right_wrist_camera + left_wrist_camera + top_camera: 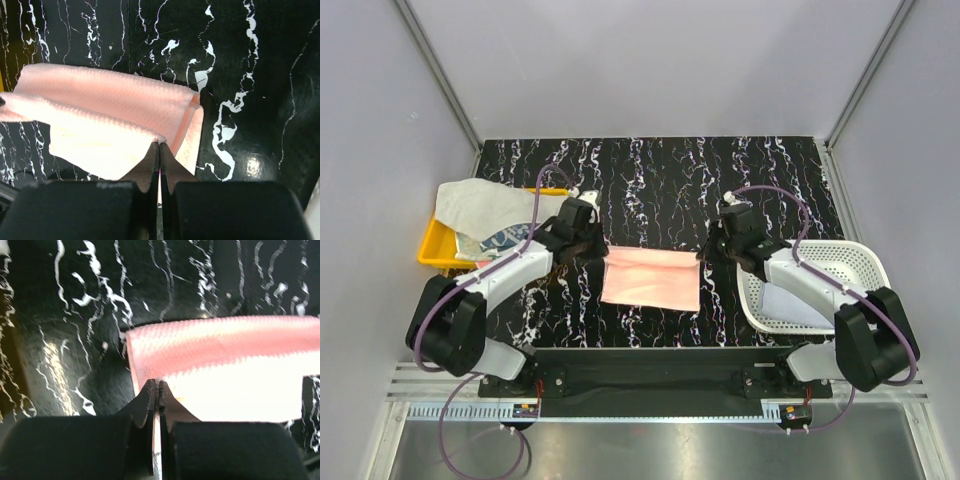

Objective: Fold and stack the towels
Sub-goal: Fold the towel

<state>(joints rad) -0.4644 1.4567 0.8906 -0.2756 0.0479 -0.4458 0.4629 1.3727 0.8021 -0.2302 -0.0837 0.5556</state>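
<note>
A pale pink towel (pixel 653 279) lies on the black marbled table between my two arms. My left gripper (pixel 592 250) is shut on its far left corner; in the left wrist view (pixel 158 382) the closed jaws pinch the pink towel (pixel 220 350) at its edge. My right gripper (pixel 708 250) is shut on the far right corner; in the right wrist view (pixel 159 144) the pink towel (pixel 110 110) is pinched and folds over below. More towels, whitish (pixel 475 205) and blue-patterned (pixel 510 240), are heaped in the yellow tray (pixel 438 245).
A white mesh basket (pixel 855 265) stands at the right beside my right arm, with a pale cloth (pixel 790 305) inside. Grey walls close in the table on three sides.
</note>
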